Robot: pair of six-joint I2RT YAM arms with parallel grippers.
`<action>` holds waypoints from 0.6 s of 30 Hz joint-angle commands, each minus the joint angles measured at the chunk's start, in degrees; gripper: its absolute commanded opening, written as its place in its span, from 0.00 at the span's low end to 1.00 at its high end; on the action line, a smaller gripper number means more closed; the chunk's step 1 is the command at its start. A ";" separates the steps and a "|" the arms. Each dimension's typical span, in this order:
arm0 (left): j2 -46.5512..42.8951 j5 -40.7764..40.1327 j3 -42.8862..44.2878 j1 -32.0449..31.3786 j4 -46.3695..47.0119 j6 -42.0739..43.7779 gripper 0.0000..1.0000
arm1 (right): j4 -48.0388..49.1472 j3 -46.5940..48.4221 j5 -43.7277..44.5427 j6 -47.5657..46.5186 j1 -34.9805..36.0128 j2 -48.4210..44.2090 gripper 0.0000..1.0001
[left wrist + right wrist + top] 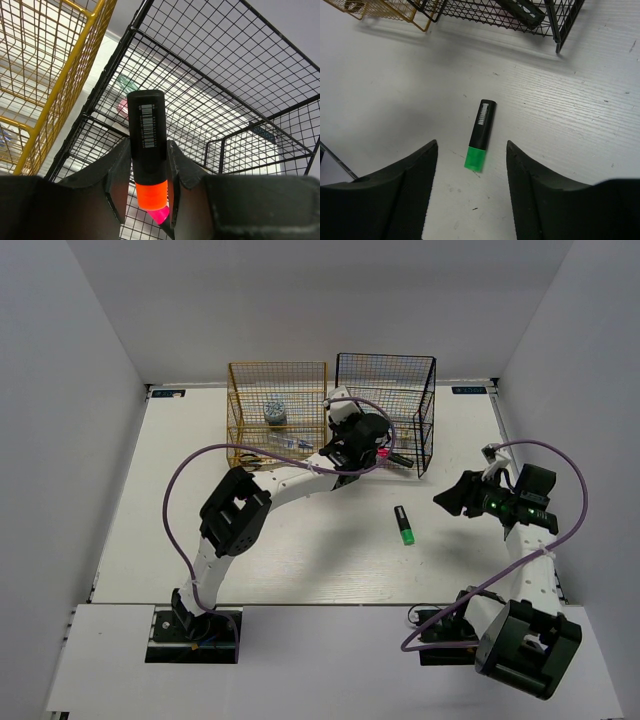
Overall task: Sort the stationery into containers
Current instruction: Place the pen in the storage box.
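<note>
Left gripper (148, 162): jaws clenched on the orange-capped highlighter (146, 125). The pads press its black body just above the cap, and the barcode end sticks out ahead of the fingers.
Just under the left jaws: a pink tip (160, 215) shows below the orange cap. I cannot tell what it belongs to.
Ahead of the left jaws: the black wire rack (210, 85), its mesh standing behind the highlighter's free end. Two pastel items (123, 97), one green and one pink, show through the mesh beyond.
Left of the left jaws: the gold wire rack (65, 75), just beside the black one, with the bluish tape roll (275, 412) inside it.
Right gripper (471, 145): jaws released and wide apart, grasping nothing, above the white table (580, 130).
Below, between the right jaws: the green-capped highlighter (482, 131) lies flat on the table, cap toward the gripper, touching neither finger.
Beyond the right jaws: the foot of the black rack, with a dark highlighter body (520, 12) lying inside.
</note>
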 commanded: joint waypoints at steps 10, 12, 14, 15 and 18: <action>-1.84 1.65 -1.30 0.24 -1.52 0.45 0.68 | -4.24 2.55 -7.40 -7.93 -0.49 2.39 0.76; -1.84 1.74 -0.95 0.24 -1.61 0.80 0.69 | -4.96 2.91 -8.19 -8.64 -0.49 3.45 0.72; -2.20 1.82 -1.21 0.24 -1.61 1.06 0.69 | -5.93 3.35 -8.64 -10.04 -0.49 4.15 0.65; -2.63 2.00 -1.39 0.24 -1.44 0.98 0.69 | -6.45 3.44 -9.34 -10.40 -0.49 4.33 0.60; -5.61 3.14 -3.75 -0.19 0.31 2.38 0.57 | -8.82 4.40 -11.18 -14.26 -0.22 4.94 0.26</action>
